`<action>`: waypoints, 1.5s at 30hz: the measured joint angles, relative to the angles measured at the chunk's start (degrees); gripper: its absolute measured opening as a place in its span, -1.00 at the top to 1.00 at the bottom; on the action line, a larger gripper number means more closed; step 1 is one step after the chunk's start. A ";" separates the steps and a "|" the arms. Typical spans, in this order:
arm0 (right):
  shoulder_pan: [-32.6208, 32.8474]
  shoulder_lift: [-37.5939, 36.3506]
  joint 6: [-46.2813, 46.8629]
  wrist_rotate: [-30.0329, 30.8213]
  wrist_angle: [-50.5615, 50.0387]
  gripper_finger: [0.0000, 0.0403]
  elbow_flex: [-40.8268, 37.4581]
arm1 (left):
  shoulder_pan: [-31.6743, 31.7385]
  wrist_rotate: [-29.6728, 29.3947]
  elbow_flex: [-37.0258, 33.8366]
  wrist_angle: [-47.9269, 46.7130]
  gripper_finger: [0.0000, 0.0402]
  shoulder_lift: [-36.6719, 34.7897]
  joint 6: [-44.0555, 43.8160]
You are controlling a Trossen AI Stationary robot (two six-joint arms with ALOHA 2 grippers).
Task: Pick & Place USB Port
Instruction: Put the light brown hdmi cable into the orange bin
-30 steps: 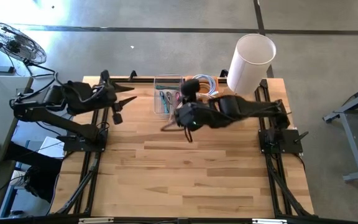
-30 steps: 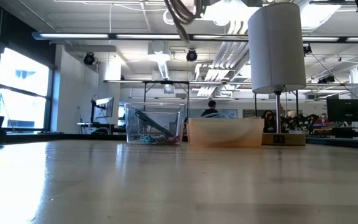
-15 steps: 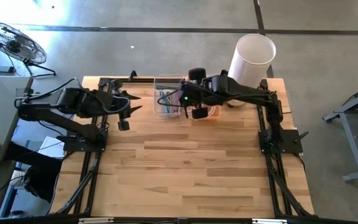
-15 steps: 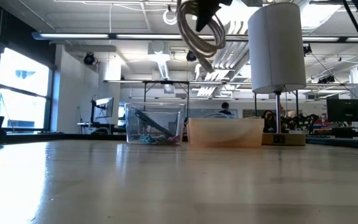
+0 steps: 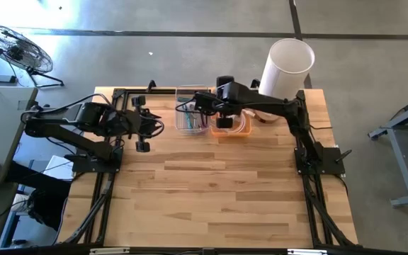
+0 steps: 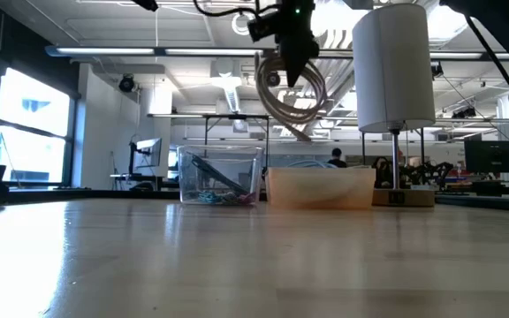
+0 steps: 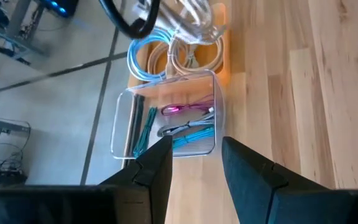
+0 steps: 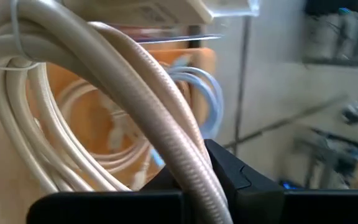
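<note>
- Progress: the pick appears done. The right gripper (image 5: 220, 120) is closed on a coiled cream cable (image 6: 288, 93) and holds it in the air, upper centre of the low view, clear of the table (image 5: 211, 198).
- Remaining, by my judgement: lower the coil into the orange tray (image 5: 243, 132) and release. It has not been set down; in the low view it hangs above the tray (image 6: 321, 187) without touching it.
- Position: in the high view the right gripper sits over the left part of the tray, just right of the clear box (image 5: 184, 122), at upper centre of the frame.
- Condition of the cable: several loops, thick, cream-coloured, bound with a thin tie at one side in the right wrist view (image 8: 104, 112). One loose loop droops below the bundle. No connector can be made out with certainty.
- Tray contents: a light blue coil (image 7: 143, 57) and a cream coil (image 7: 194, 57) already lie inside.
- Clear box: holds small teal and pink cables (image 7: 182, 124).
- Left gripper (image 5: 145, 129): left of the clear box, fingers (image 7: 157, 171) apart, holding nothing, idle.
- White cylinder (image 5: 285, 71): stands at upper right, apart from the work.
</note>
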 joint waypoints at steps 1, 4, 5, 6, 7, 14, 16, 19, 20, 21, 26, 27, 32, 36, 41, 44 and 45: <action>-0.03 0.35 1.10 1.75 0.12 0.93 0.00 | 0.00 -0.02 0.00 -0.15 0.32 0.07 -0.21; 0.01 1.40 4.49 6.95 0.12 0.93 0.00 | 0.00 -0.03 0.00 -0.67 0.32 0.20 -0.62; 0.01 1.77 5.35 7.81 0.19 0.93 0.00 | 0.00 -0.05 0.00 -0.87 0.32 0.20 -0.62; -0.14 2.11 6.00 7.70 0.16 0.93 0.00 | 0.00 -0.11 0.00 -0.91 0.32 0.18 -0.64; -0.36 2.66 6.52 7.29 0.18 0.93 0.00 | 0.00 -0.14 0.00 -1.00 0.32 0.16 -0.64; -2.00 4.32 7.27 6.53 0.16 0.93 -0.01 | 0.00 -0.14 0.00 -1.03 0.32 0.18 -0.88; -2.59 4.32 7.66 6.21 0.16 0.93 0.00 | 0.00 -0.13 0.00 -1.05 0.32 0.18 -1.03; -3.29 4.32 8.10 5.44 0.18 0.93 -0.01 | 0.00 0.28 0.00 -1.07 0.32 0.18 -1.06; -3.47 4.32 8.15 4.19 0.16 0.93 0.00 | 0.00 0.49 0.00 -1.07 0.32 0.18 -1.08; -3.73 4.32 8.40 2.72 0.14 0.93 0.00 | 0.00 0.62 0.00 -1.07 0.32 0.18 -1.09; -4.48 4.32 9.53 0.36 0.16 0.93 0.00 | 0.00 1.96 0.00 -1.09 0.32 0.18 -1.48; -4.61 4.32 9.68 0.84 0.16 0.93 0.00 | 0.00 2.05 0.00 -1.09 0.32 0.18 -1.60; -5.21 4.32 13.25 -2.53 0.15 0.93 0.00 | 0.00 3.51 0.00 -1.26 0.32 0.18 -2.47; -5.26 4.32 15.12 -5.04 0.15 0.85 0.00 | 0.00 4.54 0.00 -1.26 0.32 0.18 -2.54; -5.26 4.29 16.18 -3.69 0.17 0.74 0.00 | 0.00 4.91 0.00 -1.26 0.32 0.16 -2.56; -5.32 4.29 16.43 -3.73 0.18 0.73 -0.02 | -0.01 5.03 0.00 -1.29 0.32 0.16 -2.59; -5.30 4.29 16.44 -3.97 0.16 0.74 0.00 | 0.00 5.33 0.00 -1.34 0.32 0.16 -2.63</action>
